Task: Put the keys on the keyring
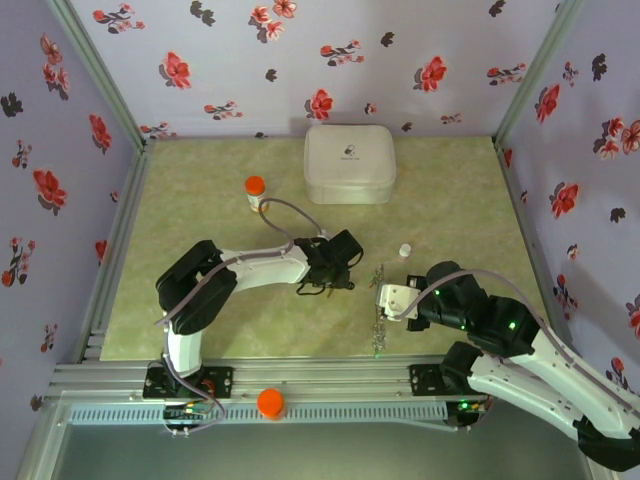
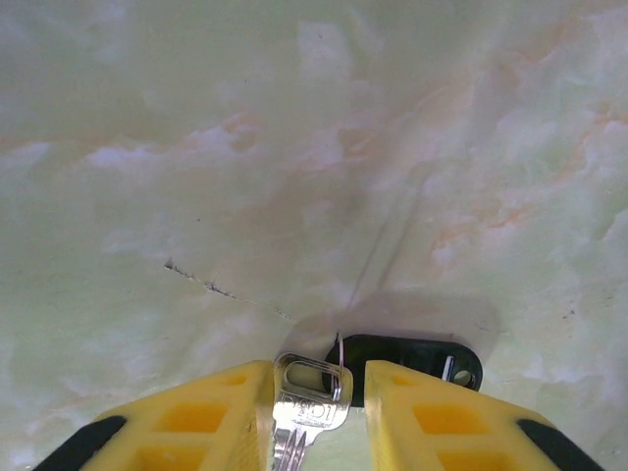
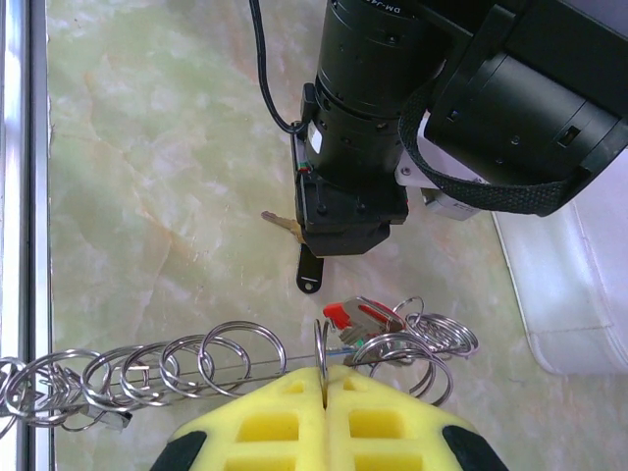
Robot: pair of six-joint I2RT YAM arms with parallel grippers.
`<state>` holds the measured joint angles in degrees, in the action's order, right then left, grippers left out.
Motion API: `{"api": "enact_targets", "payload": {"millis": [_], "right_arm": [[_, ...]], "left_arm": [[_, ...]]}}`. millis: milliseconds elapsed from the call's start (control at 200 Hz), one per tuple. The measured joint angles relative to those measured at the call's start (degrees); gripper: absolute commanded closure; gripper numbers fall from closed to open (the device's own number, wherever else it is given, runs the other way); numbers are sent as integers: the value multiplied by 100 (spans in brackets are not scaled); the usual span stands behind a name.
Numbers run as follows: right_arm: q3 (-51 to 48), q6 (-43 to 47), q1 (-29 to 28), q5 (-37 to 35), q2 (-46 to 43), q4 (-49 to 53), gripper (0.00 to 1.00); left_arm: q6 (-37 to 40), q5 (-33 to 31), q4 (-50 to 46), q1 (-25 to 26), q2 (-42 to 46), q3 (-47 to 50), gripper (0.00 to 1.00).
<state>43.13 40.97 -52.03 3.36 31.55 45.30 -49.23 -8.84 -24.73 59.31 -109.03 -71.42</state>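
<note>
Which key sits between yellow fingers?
The silver key with the black tag, between the left end effector's fingers; the red-tagged key lies among the rings.

The top view looks steeply down from above and behind the arms over the whole table (image 1: 200,220), with the bases at the bottom of the frame. The left wrist view hangs very near the tabletop, and the left gripper (image 2: 319,378) sits at its lower edge. The right wrist view sits higher and looks across the keyring (image 3: 322,343) at the left arm (image 3: 373,98). Both wrist views share the dark tag (image 2: 402,358).
</note>
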Motion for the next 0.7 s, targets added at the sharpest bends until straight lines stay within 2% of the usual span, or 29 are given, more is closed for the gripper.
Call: {"api": "enact_targets", "payload": {"millis": [700], "right_arm": [[0, -2, 0, 2, 0, -44, 100]], "left_arm": [[-15, 50, 66, 7, -175, 0, 90]]}}
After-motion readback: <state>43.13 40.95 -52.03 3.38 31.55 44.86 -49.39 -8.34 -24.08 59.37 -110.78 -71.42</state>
